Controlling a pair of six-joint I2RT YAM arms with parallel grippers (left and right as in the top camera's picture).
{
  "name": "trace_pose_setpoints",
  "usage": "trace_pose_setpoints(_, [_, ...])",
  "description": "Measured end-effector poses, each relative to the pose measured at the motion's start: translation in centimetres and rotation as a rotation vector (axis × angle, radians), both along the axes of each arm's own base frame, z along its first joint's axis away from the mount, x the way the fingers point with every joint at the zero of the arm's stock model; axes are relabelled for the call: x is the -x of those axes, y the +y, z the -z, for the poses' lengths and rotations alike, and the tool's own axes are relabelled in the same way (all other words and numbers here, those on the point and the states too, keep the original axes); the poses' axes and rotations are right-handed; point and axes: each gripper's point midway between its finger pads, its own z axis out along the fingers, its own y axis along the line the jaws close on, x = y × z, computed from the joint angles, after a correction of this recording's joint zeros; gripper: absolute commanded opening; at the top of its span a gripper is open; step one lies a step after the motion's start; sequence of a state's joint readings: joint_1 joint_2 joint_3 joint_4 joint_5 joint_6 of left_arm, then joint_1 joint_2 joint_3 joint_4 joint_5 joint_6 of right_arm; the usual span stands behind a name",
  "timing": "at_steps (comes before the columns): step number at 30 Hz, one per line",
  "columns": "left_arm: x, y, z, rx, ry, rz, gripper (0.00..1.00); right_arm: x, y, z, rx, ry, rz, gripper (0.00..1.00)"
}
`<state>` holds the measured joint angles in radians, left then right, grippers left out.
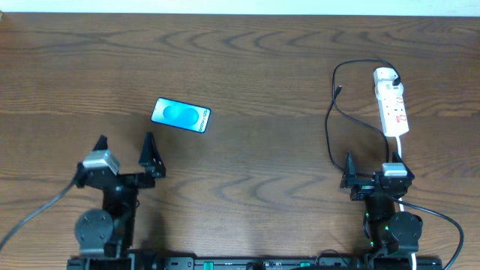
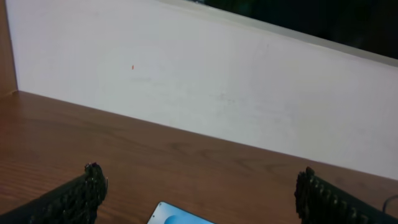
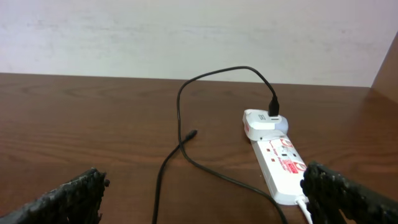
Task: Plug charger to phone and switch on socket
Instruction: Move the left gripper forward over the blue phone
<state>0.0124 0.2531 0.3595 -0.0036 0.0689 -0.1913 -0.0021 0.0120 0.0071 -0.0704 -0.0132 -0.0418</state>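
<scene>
Left end effector [image 1: 125, 144] wide, empty, below phone [image 1: 181, 115]. Right end effector [image 3: 202, 177] wide, empty. Charger [image 3: 260, 123] seated in socket [image 3: 283, 165].

— What's it all standing on?
— A dark brown wooden table [image 1: 247, 60], grain running lengthwise.
— And behind?
— A plain white wall [image 2: 186, 81] along the far edge, evenly lit, with a brown wooden panel [image 2: 6, 43] at the side and a dark strip [image 2: 311, 18] above it.

Phone [image 1: 181, 115] lies left-centre, well apart from socket [image 1: 391, 101] w/ charger [image 1: 384, 74] plugged in.
</scene>
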Motion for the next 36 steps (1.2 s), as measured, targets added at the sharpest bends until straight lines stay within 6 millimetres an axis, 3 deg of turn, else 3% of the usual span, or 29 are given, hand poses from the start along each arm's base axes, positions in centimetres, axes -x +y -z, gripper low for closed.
trace_pose_setpoints(21, [-8.5,0.2,-6.7,0.062,0.480,-0.021,0.98,0.0,0.0,0.0,0.000,0.000,-0.002,0.99])
trace_pose_setpoints(26, [-10.9,-2.3,-8.4,0.060,0.512,0.036,0.98,0.0,0.0,0.0,0.000,0.000,-0.003,0.99])
trace_pose_setpoints(29, [-11.2,-4.4,-8.2,0.046,0.528,0.090,0.99,0.0,0.0,0.0,0.000,0.000,-0.003,0.99])
trace_pose_setpoints(31, [-10.6,-5.3,-7.0,0.035,0.584,0.117,0.98,0.0,0.0,0.0,0.000,0.000,-0.003,0.99])
trace_pose_setpoints(36, [-9.9,-5.4,-5.2,0.026,0.663,0.119,0.98,0.0,0.0,0.0,0.000,0.000,-0.003,0.99])
